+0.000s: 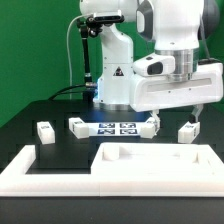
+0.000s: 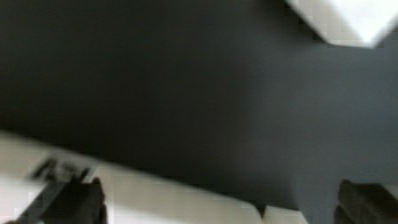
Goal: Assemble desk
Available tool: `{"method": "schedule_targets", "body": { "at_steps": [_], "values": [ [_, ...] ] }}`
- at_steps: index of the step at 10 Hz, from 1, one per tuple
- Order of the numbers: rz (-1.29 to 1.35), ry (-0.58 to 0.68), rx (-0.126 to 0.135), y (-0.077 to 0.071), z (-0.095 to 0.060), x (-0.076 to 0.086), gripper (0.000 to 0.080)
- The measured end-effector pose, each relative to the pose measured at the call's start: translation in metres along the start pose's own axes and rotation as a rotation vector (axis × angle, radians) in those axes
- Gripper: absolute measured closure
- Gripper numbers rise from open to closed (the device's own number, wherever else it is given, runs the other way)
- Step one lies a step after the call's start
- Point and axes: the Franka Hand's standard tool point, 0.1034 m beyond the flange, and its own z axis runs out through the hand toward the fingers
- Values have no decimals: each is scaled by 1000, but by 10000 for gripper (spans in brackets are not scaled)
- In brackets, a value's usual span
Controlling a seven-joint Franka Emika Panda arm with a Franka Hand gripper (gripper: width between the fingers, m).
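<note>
**Gripper wide open and empty over the tabletop**

High in the exterior view's right half, hanging above the black tabletop (image 1: 60,150) with the gripper (image 1: 179,115) spread to full width, nothing clamped between the fingers. Just below it, standing on the tabletop and apart from the fingers, one short white leg (image 1: 188,131). Far across at the exterior view's left, another leg (image 1: 45,131), well apart from the first. Between the two, lying flat, the marker board (image 1: 115,128), with a small white block (image 1: 77,125) at each end; legs or not, cannot tell. Down in the lower right of the frame, nearest the camera, the desk top (image 1: 150,165), flat on the tabletop, rim up, apart from both legs. Beside it in the lower left, the low white border wall (image 1: 35,170). Over to the wrist view, badly blurred: dark fingers (image 2: 68,200) set far apart above a white shape with dark marks and the dark tabletop beyond, gap between them empty, white shapes at the edges too smeared to name.
</note>
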Motion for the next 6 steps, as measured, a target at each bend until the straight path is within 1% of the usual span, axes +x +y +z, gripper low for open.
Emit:
{"method": "schedule_targets", "body": {
  "at_steps": [2, 3, 5, 6],
  "values": [
    [242, -8, 46, -2, 0, 4, 151],
    [248, 6, 49, -1, 1, 5, 151],
    [240, -19, 48, -2, 0, 4, 151],
    [259, -23, 57, -2, 1, 3, 151]
  ]
}}
